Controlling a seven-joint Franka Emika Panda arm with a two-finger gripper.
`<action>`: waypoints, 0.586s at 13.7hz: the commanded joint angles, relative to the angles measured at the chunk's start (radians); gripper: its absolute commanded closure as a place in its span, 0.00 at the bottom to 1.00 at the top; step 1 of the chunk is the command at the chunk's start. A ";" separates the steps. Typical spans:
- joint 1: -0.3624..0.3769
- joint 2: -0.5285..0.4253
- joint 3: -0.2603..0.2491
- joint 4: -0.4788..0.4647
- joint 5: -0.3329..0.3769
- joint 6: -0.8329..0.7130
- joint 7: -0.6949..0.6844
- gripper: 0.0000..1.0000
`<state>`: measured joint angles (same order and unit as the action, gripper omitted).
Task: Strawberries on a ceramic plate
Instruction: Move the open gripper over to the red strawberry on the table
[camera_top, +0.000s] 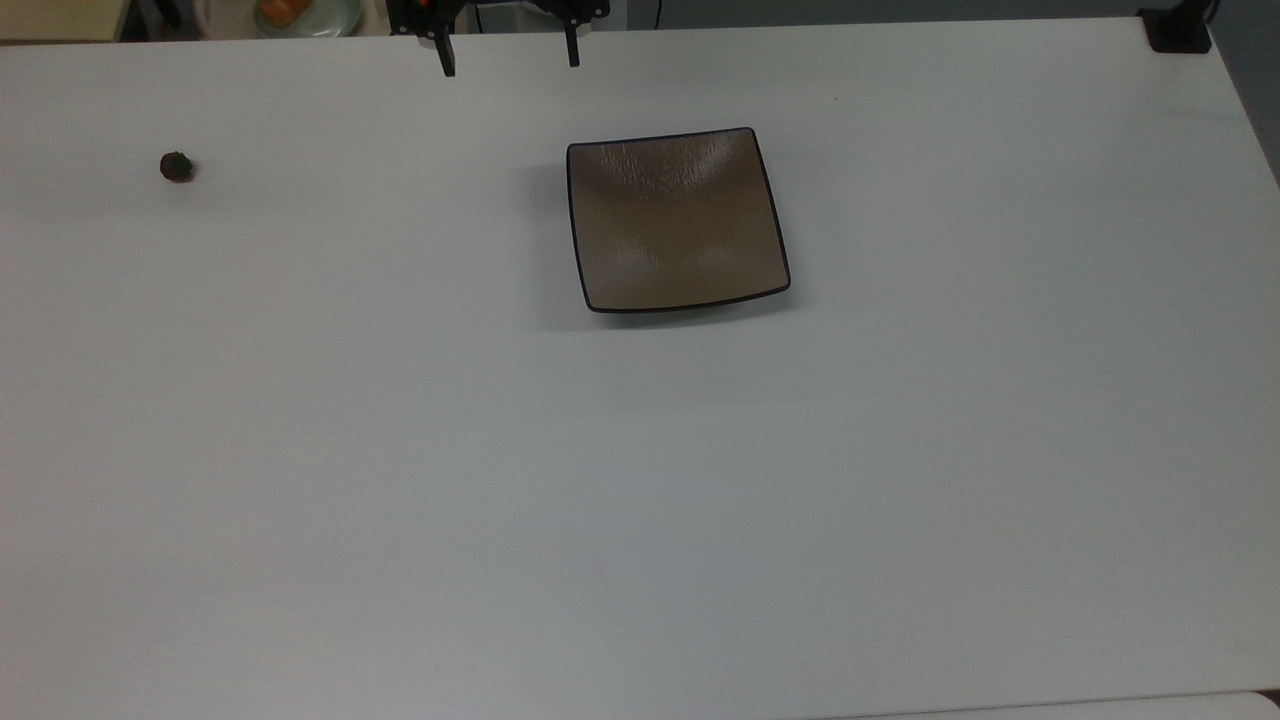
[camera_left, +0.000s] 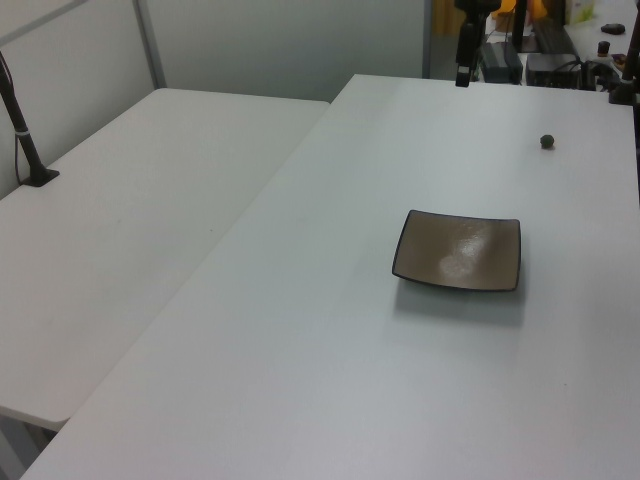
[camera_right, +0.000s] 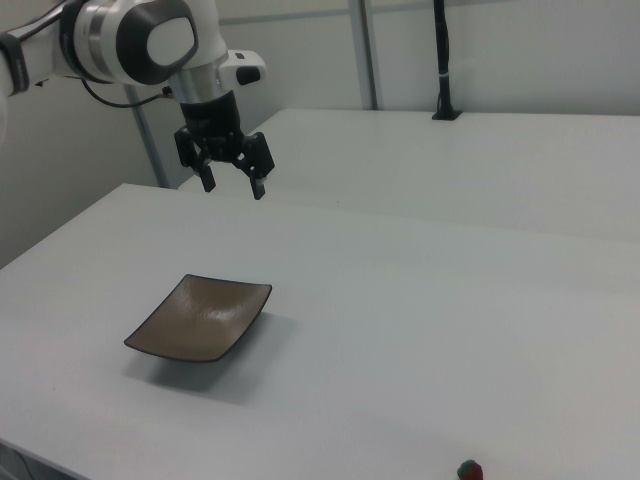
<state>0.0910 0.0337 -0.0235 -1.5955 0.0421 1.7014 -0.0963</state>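
Note:
A tiny dark red strawberry (camera_top: 177, 167) lies alone on the white table at the top view's left; it is also the small dark lump (camera_left: 547, 141) far back in the left view and the red-and-green speck (camera_right: 469, 469) at the right view's bottom edge. The square brown ceramic plate (camera_top: 676, 220) (camera_left: 459, 251) (camera_right: 199, 318) sits bare, with nothing on it. My gripper (camera_top: 510, 58) (camera_right: 233, 186) hangs open and holds nothing, high above the table's far edge, beyond the plate. One of its black fingers (camera_left: 464, 62) shows at the left view's top.
A round pale dish with orange food (camera_top: 306, 14) sits past the table's far edge at the top view's upper left. A black post base (camera_top: 1178, 30) stands at the table's far right corner. A second white table (camera_left: 140, 230) adjoins in the left view.

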 joint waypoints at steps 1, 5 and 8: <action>0.033 -0.031 -0.004 -0.061 0.009 0.064 -0.004 0.00; 0.033 -0.029 -0.004 -0.061 0.009 0.058 -0.003 0.00; 0.032 -0.021 -0.012 -0.061 0.002 0.054 -0.014 0.00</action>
<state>0.1153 0.0266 -0.0234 -1.6250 0.0421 1.7305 -0.0962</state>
